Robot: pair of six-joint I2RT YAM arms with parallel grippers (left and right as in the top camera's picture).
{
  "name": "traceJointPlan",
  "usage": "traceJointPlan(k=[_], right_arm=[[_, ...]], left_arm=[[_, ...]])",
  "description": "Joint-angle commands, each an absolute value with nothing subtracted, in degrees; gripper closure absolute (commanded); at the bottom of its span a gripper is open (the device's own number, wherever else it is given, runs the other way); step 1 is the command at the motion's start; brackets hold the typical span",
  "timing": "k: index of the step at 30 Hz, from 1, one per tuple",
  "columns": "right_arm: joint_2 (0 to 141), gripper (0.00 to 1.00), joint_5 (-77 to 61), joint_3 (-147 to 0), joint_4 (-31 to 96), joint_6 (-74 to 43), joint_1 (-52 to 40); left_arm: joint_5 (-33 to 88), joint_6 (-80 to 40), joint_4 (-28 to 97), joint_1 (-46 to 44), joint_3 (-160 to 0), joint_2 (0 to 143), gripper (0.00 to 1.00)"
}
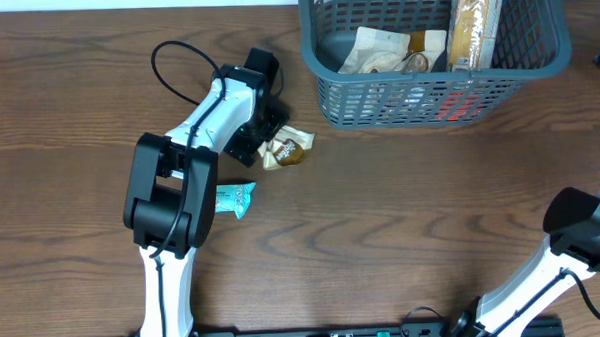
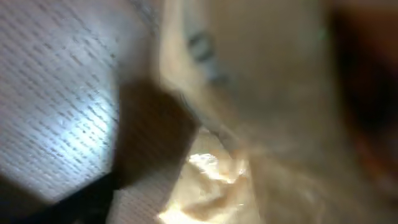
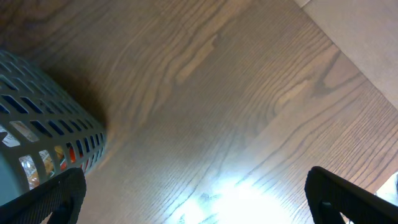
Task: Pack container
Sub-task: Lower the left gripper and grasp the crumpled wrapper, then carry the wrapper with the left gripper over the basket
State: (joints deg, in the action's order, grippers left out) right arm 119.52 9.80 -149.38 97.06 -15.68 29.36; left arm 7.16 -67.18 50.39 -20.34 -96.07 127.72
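Tan snack packet (image 1: 293,145) lies right under my left gripper (image 1: 263,143). It's not pinched yet. The container (image 1: 397,77) sits farther out, rightward.

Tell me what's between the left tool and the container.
Overhead view: only the tan snack packet at the left tool; from it to the container, bare table.

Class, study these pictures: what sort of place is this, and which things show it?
Probably a robotics lab bench: a left arm and a right arm stand at a wooden table, with a slotted basket holding snacks and a snack packet lying outside it.
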Motion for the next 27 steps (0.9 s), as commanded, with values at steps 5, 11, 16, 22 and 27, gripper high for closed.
traceJointPlan(k=[5, 11, 16, 22, 27], right_arm=[[120.0, 0.01, 9.8, -149.1, 97.1, -15.2, 29.6], [120.0, 0.01, 9.8, -149.1, 97.1, -15.2, 29.6], [120.0, 0.02, 9.8, -149.1, 97.1, -15.2, 29.6], [120.0, 0.01, 9.8, -149.1, 97.1, -15.2, 29.6], [120.0, 0.01, 9.8, -149.1, 97.1, -15.2, 29.6]], left_arm=[[6.9, -66.0, 54.2, -20.3, -95.0, 128.5, 0.94], [6.9, -61.1, 56.8, -20.3, -95.3, 126.3, 0.94], [0.3, -55.6, 58.3, -20.4, -95.3, 118.2, 0.94], [-2.2, -47.0, 55.8, -21.0, -96.7, 103.7, 0.95], [-2.2, -40.6, 53.8, -24.9, -102.4, 95.2, 0.95]])
